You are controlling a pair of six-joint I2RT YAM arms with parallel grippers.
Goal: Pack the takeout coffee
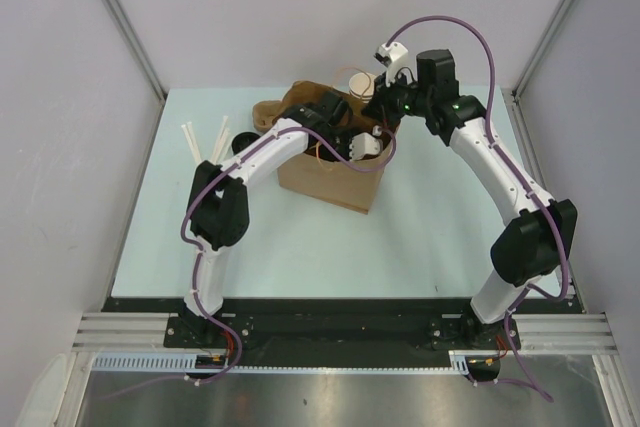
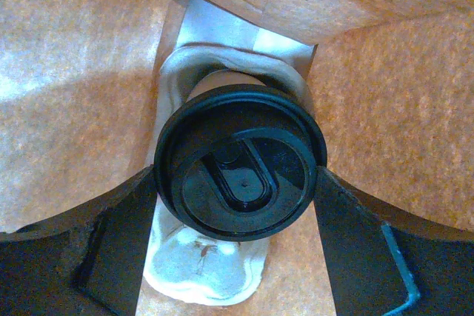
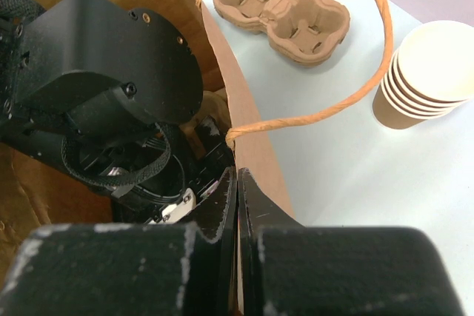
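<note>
The takeout coffee [image 2: 238,160], a tan cup with a round black lid, is deep inside the brown paper bag [image 1: 335,185]. It stands in or just over a pale pulp carrier [image 2: 201,266] on the bag's floor. My left gripper [image 2: 238,183] reaches into the bag [image 1: 360,145] and its fingers [image 2: 126,242] press both sides of the lid. My right gripper [image 3: 237,183] is shut on the bag's upper rim [image 3: 255,155], just below the twine handle [image 3: 370,72]. It shows at the bag's far edge in the top view [image 1: 385,109].
A stack of lidless paper cups [image 3: 422,72] stands behind the bag [image 1: 360,83]. A second brown pulp carrier [image 3: 283,11] lies at the back left [image 1: 268,112]. White sticks [image 1: 202,142] and a loose black lid [image 1: 243,141] lie left of the bag.
</note>
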